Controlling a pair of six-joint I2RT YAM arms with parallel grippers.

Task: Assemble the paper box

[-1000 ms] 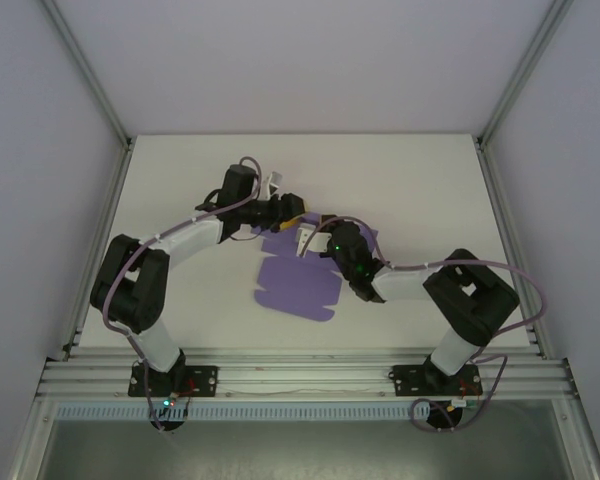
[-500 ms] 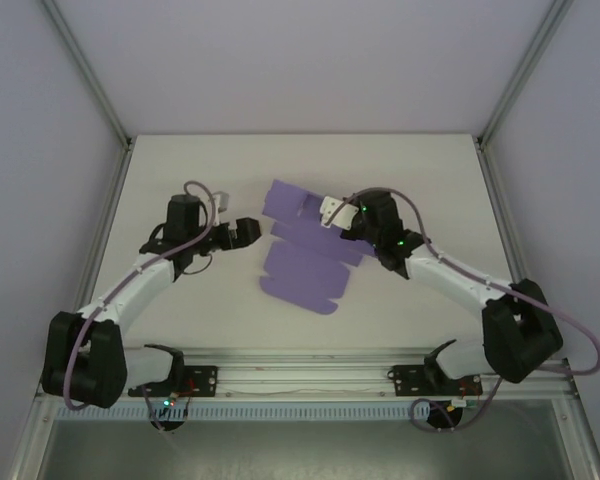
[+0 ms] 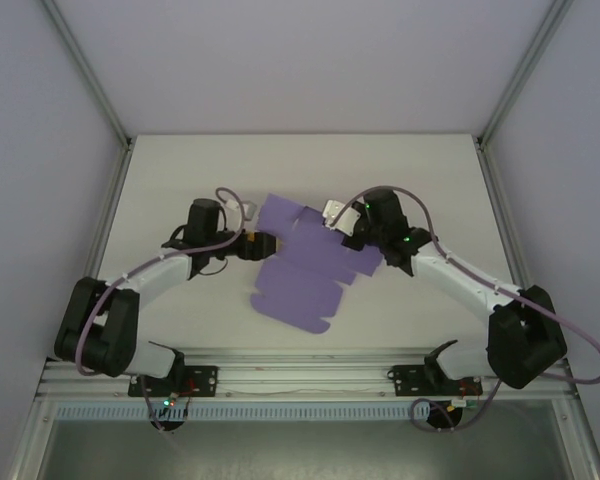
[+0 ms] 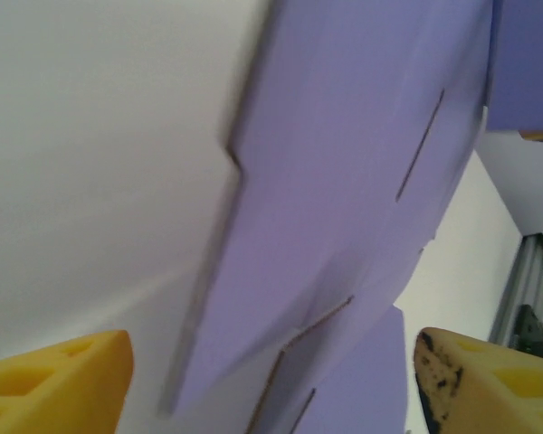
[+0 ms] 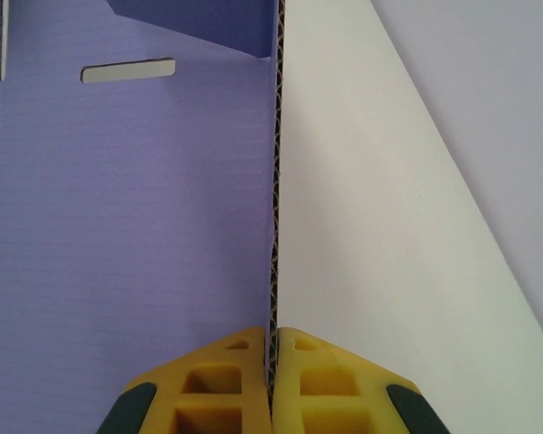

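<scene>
The paper box [image 3: 305, 270] is a flat violet die-cut sheet with slots and flaps, lying mid-table with its far part raised. My right gripper [image 3: 342, 228] is shut on the sheet's far right edge. In the right wrist view the yellow fingertips [image 5: 240, 380] pinch the corrugated edge of the card [image 5: 127, 226]. My left gripper [image 3: 270, 243] is at the sheet's left edge and stands open. In the left wrist view its yellow fingers [image 4: 59, 384] are wide apart, with the purple sheet [image 4: 344, 181] just ahead and reaching in between them.
The white table [image 3: 180, 180] is bounded by aluminium frame posts on both sides and a rail [image 3: 300, 375] along the near edge, where both arm bases sit. Grey walls enclose the back and sides.
The left arm swung out to the left, opened its jaws, then came back to the sheet's left edge. The right gripper kept its grip and raised the sheet's far edge a little, moving slightly to the right.
</scene>
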